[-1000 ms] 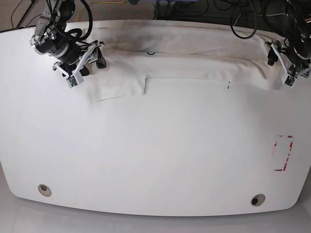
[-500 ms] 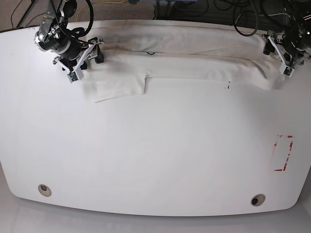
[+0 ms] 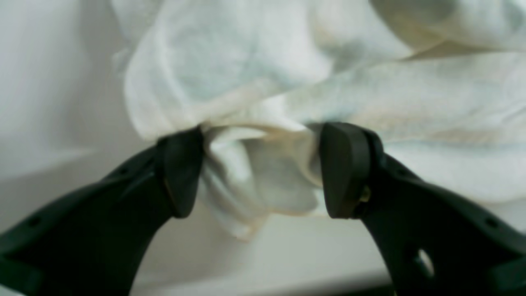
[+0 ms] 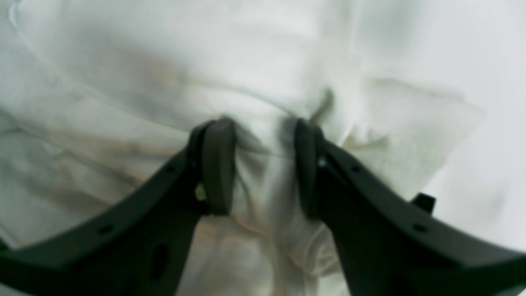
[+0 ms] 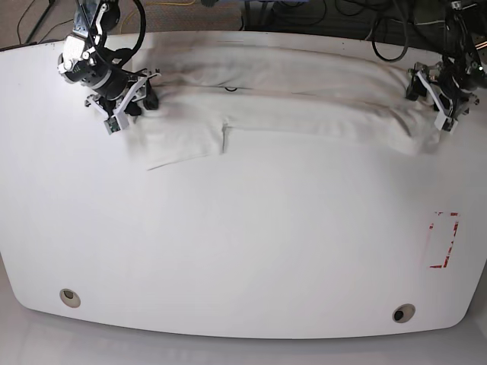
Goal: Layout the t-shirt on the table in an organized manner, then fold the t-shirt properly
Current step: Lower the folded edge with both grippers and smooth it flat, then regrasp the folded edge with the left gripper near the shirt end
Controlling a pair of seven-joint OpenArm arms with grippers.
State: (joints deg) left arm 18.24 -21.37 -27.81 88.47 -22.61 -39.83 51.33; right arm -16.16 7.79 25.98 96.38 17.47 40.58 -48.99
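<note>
Cloth fills the left wrist view. It is the white t-shirt [image 3: 254, 82], soft and bunched up. The left tool [image 3: 261, 170] has two black fingers [image 3: 181, 172] standing far apart. A puffy fold of the t-shirt sits between them and touches both. The tool is open wide around this fold and is not squeezing it flat. Under the tool is the pale surface [image 3: 49, 102].

In the right wrist view, the right tool [image 4: 261, 164] has its black fingers [image 4: 218, 164] closer together. A ridge of the t-shirt [image 4: 263, 61] runs up between them, and both fingers touch it. I cannot tell if the tool holds it tight. More cloth lies on both sides of the tool, and the bare surface [image 4: 493, 61] shows off to one side.

In the base view, the t-shirt [image 5: 304, 99] lies in a long folded strip along the far edge of the surface [image 5: 243, 251]. The right tool [image 5: 129, 103] sits at one end of the strip. The left tool [image 5: 434, 95] sits at the other end. A flap of cloth lies just beside the right tool. A red and white tape mark [image 5: 444, 239] is well apart from the left tool, on the near side. Two small round holes [image 5: 69, 297] are at the near edge.
</note>
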